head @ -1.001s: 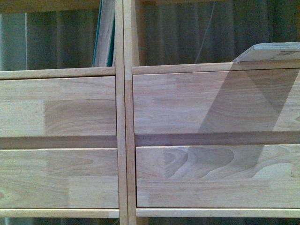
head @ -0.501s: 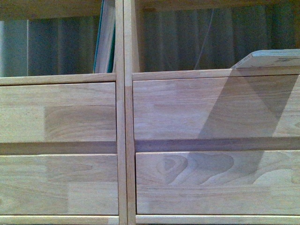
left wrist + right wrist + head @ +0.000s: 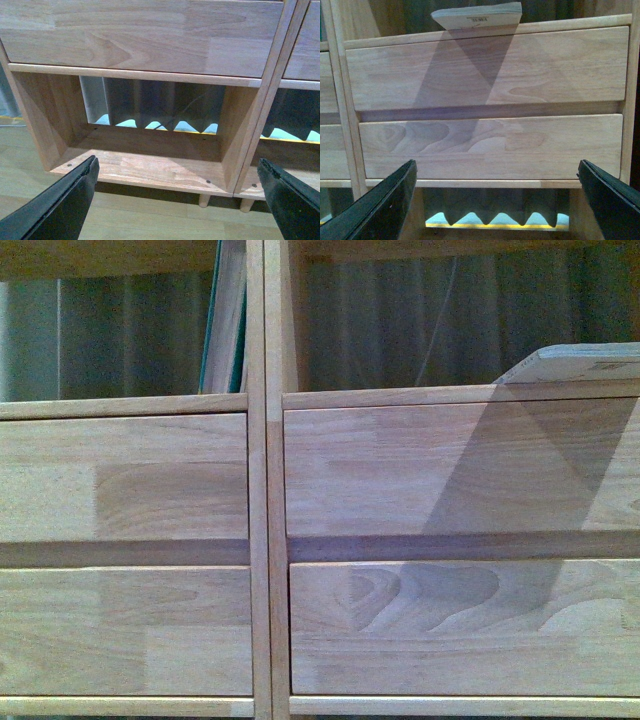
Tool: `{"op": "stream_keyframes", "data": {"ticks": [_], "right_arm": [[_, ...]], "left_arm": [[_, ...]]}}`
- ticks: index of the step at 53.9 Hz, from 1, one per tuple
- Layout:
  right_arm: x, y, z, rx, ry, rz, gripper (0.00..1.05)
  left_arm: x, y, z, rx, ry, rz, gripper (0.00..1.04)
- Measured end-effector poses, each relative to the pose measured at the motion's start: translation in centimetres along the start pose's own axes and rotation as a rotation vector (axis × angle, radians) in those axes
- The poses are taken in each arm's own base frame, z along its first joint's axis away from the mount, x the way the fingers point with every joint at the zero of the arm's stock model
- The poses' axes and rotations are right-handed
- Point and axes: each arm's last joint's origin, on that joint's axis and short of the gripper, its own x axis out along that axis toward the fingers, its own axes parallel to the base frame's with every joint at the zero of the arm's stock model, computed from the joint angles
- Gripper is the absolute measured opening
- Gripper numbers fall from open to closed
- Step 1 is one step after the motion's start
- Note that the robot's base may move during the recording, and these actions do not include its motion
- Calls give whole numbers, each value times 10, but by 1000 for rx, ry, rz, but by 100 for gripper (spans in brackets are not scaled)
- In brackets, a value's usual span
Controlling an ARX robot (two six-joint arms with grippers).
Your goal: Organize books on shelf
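Note:
The light-wood shelf (image 3: 266, 540) fills the front view with its drawer fronts. A teal-covered book (image 3: 224, 320) with pale page edges stands upright against the divider in the upper left compartment. A pale book (image 3: 580, 364) lies flat in the upper right compartment, its end jutting over the shelf edge; the right wrist view shows the same flat book (image 3: 477, 15) above the drawers. My left gripper (image 3: 177, 200) is open and empty, low in front of the bottom compartment (image 3: 150, 165). My right gripper (image 3: 495, 200) is open and empty, facing the right-hand drawers (image 3: 490, 145).
Short peg legs (image 3: 203, 201) hold the shelf above a light wood floor (image 3: 150, 225). A grey curtain (image 3: 380, 330) hangs behind the backless compartments. A thin cable (image 3: 440, 315) runs down in front of the curtain.
The front view has shifted slightly, so the shelf sits a little lower in the picture than a second ago. The books have not moved.

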Motion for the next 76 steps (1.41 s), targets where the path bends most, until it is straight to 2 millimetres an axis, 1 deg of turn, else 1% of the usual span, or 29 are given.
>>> {"op": "stream_keyframes", "data": {"ticks": [10,62,63,67,68,70,71,74,75,76], "right_arm": [[-1,2,0,-21,-7,2,98],[-1,3,0,-27,-7,1,98],[-1,3,-1,-23,13,10,98],[-2,1,-18,68,235,58,98],[-2,0,-20,81,260,59,98],[1,0,-23,128,319,66,98],[3,0,-22,156,328,63,98],[23,2,-2,244,301,88,98],[27,2,1,249,295,92,98],[34,3,7,277,283,96,98]], "left_arm": [[0,0,0,0,0,0,98],[0,0,0,0,0,0,98],[0,0,0,0,0,0,98],[0,0,0,0,0,0,98],[0,0,0,0,0,0,98],[0,0,0,0,0,0,98],[0,0,0,0,0,0,98],[0,0,0,0,0,-1,98],[0,0,0,0,0,-1,98],[0,0,0,0,0,0,98]]}}
